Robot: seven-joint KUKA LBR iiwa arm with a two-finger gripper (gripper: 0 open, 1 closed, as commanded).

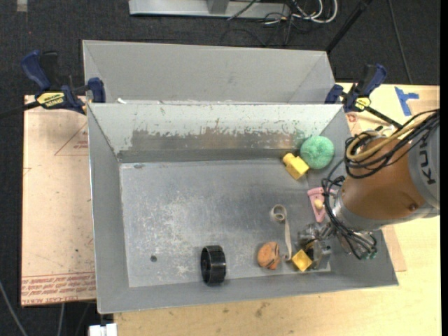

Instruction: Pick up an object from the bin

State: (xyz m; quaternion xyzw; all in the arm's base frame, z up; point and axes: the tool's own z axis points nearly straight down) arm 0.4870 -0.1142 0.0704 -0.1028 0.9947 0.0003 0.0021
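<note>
The gripper (309, 249) sat low in the bin's (175, 208) five o'clock corner, right against a small yellow block (302, 260), likely to grasp it; whether its grip was closed could not be told.

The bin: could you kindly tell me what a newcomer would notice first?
The gripper is at the front corner on the view's right, beside a yellow cube and a brown lump. A green ball sits by the back wall, a yellow block beside it. A black roll lies alone near the front.
</note>
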